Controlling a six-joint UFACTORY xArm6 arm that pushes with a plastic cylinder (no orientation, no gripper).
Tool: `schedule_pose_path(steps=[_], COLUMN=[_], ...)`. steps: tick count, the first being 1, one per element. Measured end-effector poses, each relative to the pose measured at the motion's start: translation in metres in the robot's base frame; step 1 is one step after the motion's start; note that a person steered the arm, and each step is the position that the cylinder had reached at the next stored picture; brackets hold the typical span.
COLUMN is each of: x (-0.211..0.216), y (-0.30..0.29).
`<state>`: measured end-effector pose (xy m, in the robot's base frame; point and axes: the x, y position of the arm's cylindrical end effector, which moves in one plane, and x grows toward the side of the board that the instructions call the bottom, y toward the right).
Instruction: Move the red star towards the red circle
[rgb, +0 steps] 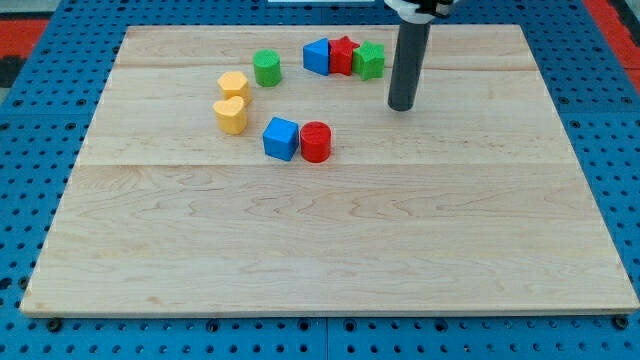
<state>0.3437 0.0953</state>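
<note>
One red star (343, 53) half hidden between neighbours, my tip (402, 106) right of it

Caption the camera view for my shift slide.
My tip sits right of the red star, which is wedged between a blue block and green block; red circle lies below.

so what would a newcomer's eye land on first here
Probably the dark rod coming down from the view's top, my tip on the board just right of and below a tight row: blue block, red star, green block. Next, the red circle near the board's middle, touching a blue cube.
</note>
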Motion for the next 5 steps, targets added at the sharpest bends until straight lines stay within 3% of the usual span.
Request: schedule_pose_path(steps=[5], x=[-0.009], y=[0.017])
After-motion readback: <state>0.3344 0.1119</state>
